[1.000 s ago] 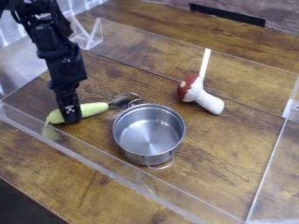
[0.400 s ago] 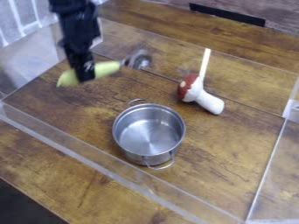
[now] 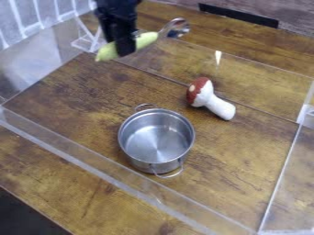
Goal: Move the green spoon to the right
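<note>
So we've got the fingers (image 3: 119, 40) clamped on the green spoon (image 3: 138, 42), which is up in the air over the back left of the wooden table (image 3: 73, 101), silvery end tilted up to the right. Steel pot (image 3: 157, 138) sits near the front, mushroom toy (image 3: 208, 99) lying to its right.

The dark wooden table (image 3: 73, 110) carried a round steel pot (image 3: 157, 139) below and right of the raised claw (image 3: 119, 41), a red-capped mushroom toy (image 3: 208, 98) lying farther right, and a clear plastic wall (image 3: 147, 197) along its near edge.
</note>
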Controlling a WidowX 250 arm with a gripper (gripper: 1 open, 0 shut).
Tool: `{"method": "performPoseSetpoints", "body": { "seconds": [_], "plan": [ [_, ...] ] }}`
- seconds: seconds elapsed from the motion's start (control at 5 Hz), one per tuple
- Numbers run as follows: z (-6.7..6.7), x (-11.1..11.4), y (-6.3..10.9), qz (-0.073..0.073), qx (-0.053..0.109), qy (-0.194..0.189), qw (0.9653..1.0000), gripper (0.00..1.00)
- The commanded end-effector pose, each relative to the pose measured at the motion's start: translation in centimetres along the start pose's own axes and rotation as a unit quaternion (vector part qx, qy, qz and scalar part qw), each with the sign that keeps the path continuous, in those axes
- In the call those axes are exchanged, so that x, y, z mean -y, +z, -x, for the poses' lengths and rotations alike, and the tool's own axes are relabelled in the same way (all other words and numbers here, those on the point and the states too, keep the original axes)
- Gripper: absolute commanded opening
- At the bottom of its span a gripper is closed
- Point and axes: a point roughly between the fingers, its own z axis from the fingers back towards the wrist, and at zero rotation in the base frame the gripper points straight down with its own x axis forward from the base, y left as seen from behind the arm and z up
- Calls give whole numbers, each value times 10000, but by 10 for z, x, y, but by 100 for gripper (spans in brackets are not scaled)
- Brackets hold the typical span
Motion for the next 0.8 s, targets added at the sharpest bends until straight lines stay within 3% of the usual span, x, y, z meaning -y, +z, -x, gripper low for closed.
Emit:
{"method": "performPoseSetpoints", "body": {
  "seconds": [0.0,0.2,0.6],
  "plan": [
    [-29,12,20,-203,416,125,9988,0],
    [-33,11,12,-158,480,256,9984,0],
    [-40,-15,-10,-143,482,328,9982,0]
  ]
}}
